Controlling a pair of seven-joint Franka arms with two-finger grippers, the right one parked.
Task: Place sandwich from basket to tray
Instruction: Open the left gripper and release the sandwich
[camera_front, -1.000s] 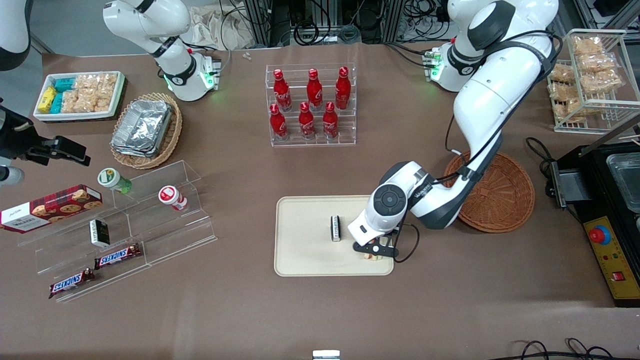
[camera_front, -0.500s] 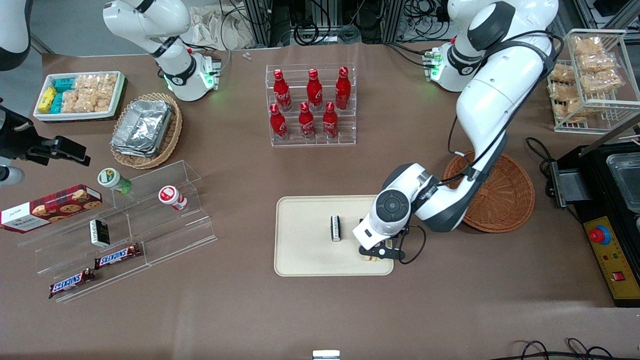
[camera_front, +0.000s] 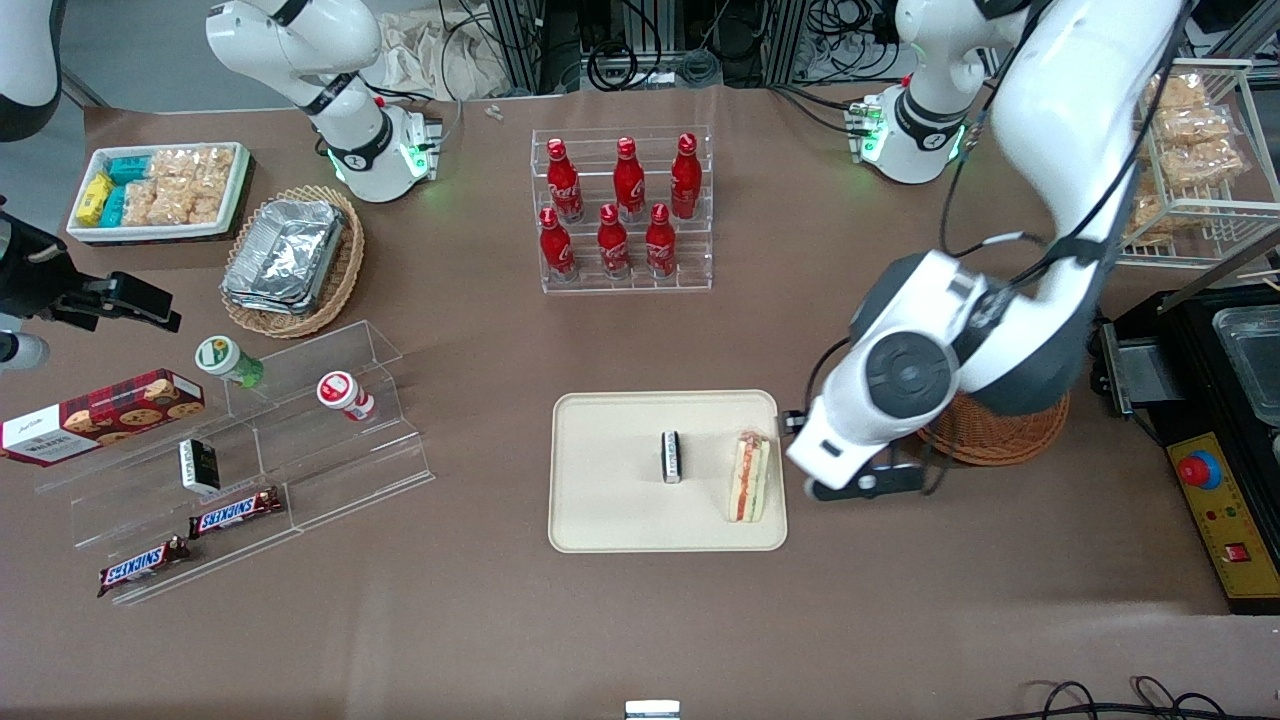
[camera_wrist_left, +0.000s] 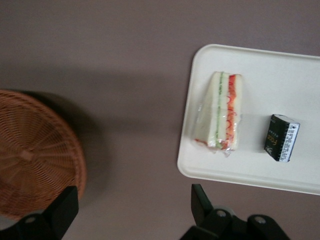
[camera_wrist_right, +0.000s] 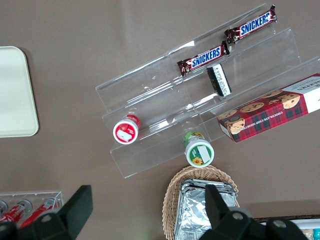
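We see the basket (camera_front: 1000, 435) mostly covered by the arm at centre right of the front view — and the gripper (camera_wrist_left: 135, 212) fingers cut off by the wrist picture's edge.

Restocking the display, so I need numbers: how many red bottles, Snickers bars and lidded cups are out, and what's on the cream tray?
Red bottles: 6
Snickers bars: 2
Lidded cups: 2
Tray items: 2, the sandwich and a small black box
Total: 12
The gripper is open beside the tray.

The basket (camera_wrist_left: 35, 155) is rough woven wicker; the tray (camera_front: 610, 500) looks smooth, matt plastic. The sandwich (camera_front: 750, 477) sits in clear, glossy film — the gripper (camera_front: 868, 484), above the table beside the tray, is matt black plastic.
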